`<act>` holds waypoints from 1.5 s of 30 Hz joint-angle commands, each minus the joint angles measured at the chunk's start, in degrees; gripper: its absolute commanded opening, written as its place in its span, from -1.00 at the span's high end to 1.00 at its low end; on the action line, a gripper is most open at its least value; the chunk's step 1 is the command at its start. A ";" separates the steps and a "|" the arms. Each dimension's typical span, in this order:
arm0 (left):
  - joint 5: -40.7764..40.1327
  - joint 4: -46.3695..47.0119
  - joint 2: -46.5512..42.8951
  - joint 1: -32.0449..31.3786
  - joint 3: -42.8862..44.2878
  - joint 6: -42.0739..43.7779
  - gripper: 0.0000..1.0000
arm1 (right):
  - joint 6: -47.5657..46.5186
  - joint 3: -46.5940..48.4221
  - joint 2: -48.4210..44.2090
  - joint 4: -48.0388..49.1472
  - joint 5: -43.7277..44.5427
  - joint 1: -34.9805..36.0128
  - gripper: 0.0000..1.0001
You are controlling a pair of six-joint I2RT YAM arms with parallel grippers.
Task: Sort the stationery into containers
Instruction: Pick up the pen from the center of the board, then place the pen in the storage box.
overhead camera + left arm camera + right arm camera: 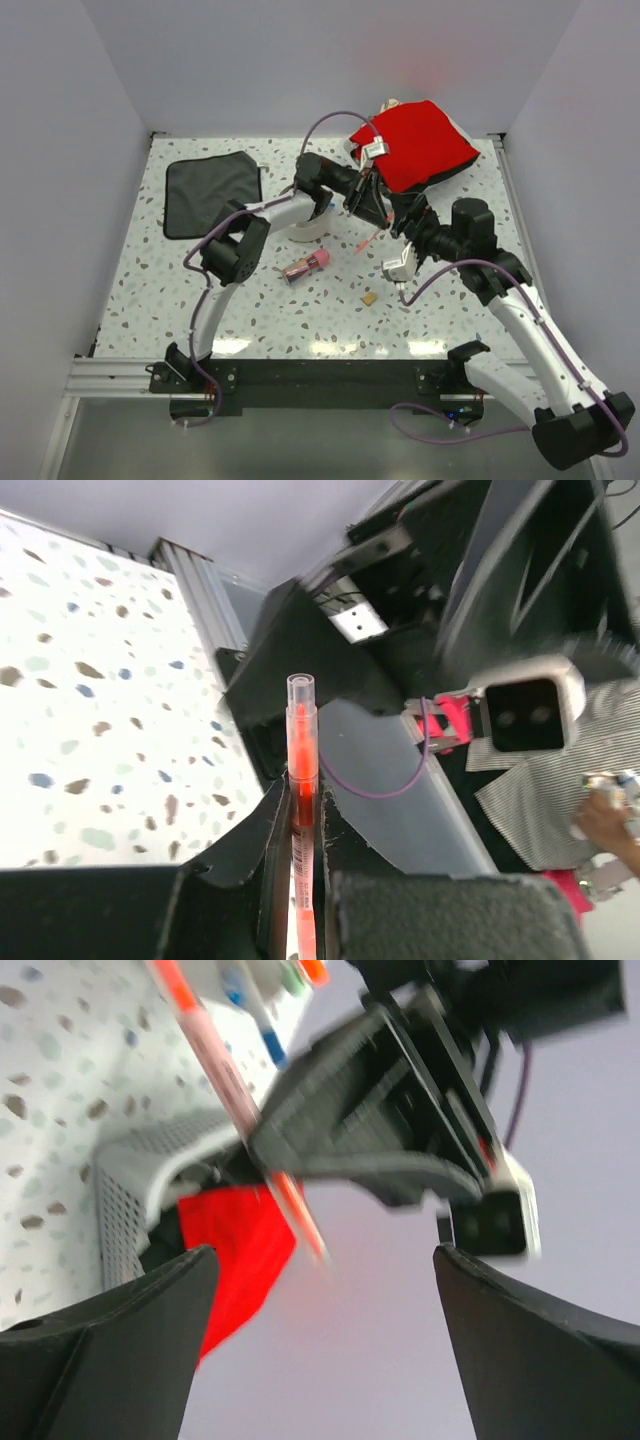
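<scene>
A thin orange pen point(302, 742) with a clear cap stands between my left gripper's point(300, 810) jaws, which are shut on it above the table's middle point(375, 212). The pen point(368, 243) shows as a thin orange line below that gripper. My right gripper point(325, 1255) is wide open, nothing between its fingers, just right of the pen point(225, 1070). The round off-white bowl point(310, 228) lies partly under the left arm; its rim point(265, 1005) shows blue-tipped pens and highlighter ends inside. A pink-capped clear tube of coloured pencils and a tiny tan eraser point(370, 297) lie on the table.
A black cloth point(210, 190) lies flat at the back left. A white mesh tray point(120, 1210) with a red cloth point(415, 145) stands at the back right, close behind both grippers. The two arms meet close together at mid-table.
</scene>
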 commanded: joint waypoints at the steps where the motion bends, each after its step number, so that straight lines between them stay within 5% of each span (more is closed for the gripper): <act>1: 6.16 0.65 -1.77 5.43 7.87 4.44 1.00 | 14.25 5.70 -5.25 2.81 7.64 0.30 -0.92; 5: 7.12 0.01 -1.06 9.56 17.96 7.70 1.00 | 29.97 7.20 -6.92 3.09 16.25 0.38 -0.94; 9: 8.80 1.01 -2.02 10.10 34.37 12.05 1.00 | 34.58 6.24 -7.54 1.50 21.18 0.38 -0.94; 12: 6.52 3.68 -8.23 10.45 33.82 20.23 1.00 | 37.04 6.67 -6.66 0.45 22.50 0.38 -0.94; 15: -0.49 -20.90 -14.48 11.94 31.53 48.06 1.00 | 39.06 7.46 -4.82 0.53 23.03 0.30 -0.93; 17: -12.17 -40.87 -17.83 13.35 26.81 59.32 1.00 | 40.03 7.99 -3.32 0.88 23.21 0.47 -0.93; 18: -16.91 -49.55 -21.24 13.44 25.39 73.56 1.00 | 40.55 8.25 -3.06 1.67 23.47 0.47 -0.93; 19: -28.53 -60.69 -23.19 13.35 23.02 78.58 1.00 | 41.17 8.43 -2.10 2.02 23.82 0.38 -0.93; 22: -45.52 -54.69 -32.33 13.53 4.33 79.77 1.00 | 44.59 9.31 -1.12 2.90 25.84 0.38 -0.93; 26: -59.47 -40.87 -43.83 13.18 -24.90 84.57 1.00 | 47.50 8.26 -0.77 4.22 28.13 0.38 -0.92; 29: -67.30 -31.81 -47.89 12.82 -37.42 90.20 1.00 | 47.94 6.94 -1.03 5.45 28.30 0.47 -0.91; 33: -75.03 -25.30 -50.28 12.91 -45.99 94.53 1.00 | 48.56 6.76 -0.16 5.80 28.83 0.38 -0.90; 45: -81.38 -24.43 -51.07 13.44 -54.51 98.05 1.00 | 51.20 7.11 1.34 5.46 30.50 0.56 -0.89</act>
